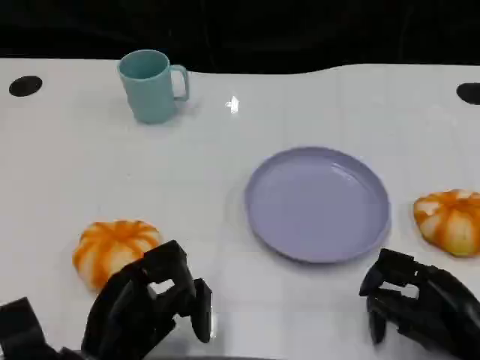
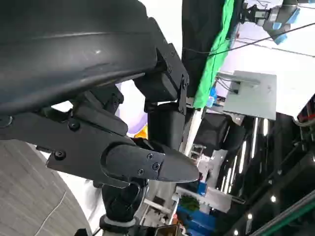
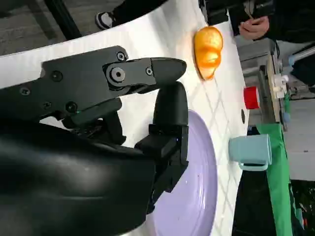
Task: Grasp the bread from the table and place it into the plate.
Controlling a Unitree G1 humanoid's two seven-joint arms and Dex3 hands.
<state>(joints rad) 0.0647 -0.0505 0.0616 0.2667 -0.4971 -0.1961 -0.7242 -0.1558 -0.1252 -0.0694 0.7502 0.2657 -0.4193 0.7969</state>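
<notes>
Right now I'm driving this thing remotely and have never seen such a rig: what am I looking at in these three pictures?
It is a humanoid robot at a white table. The head view looks down from the robot's head; the other two come from cameras behind each wrist and are turned sideways. At lower left is its black left hand, at lower right its right hand; both hold nothing. On the table lie a lilac plate, bare inside, a teal mug at the far side, one orange-striped bread just beyond the left hand and a second bread right of the plate.
</notes>
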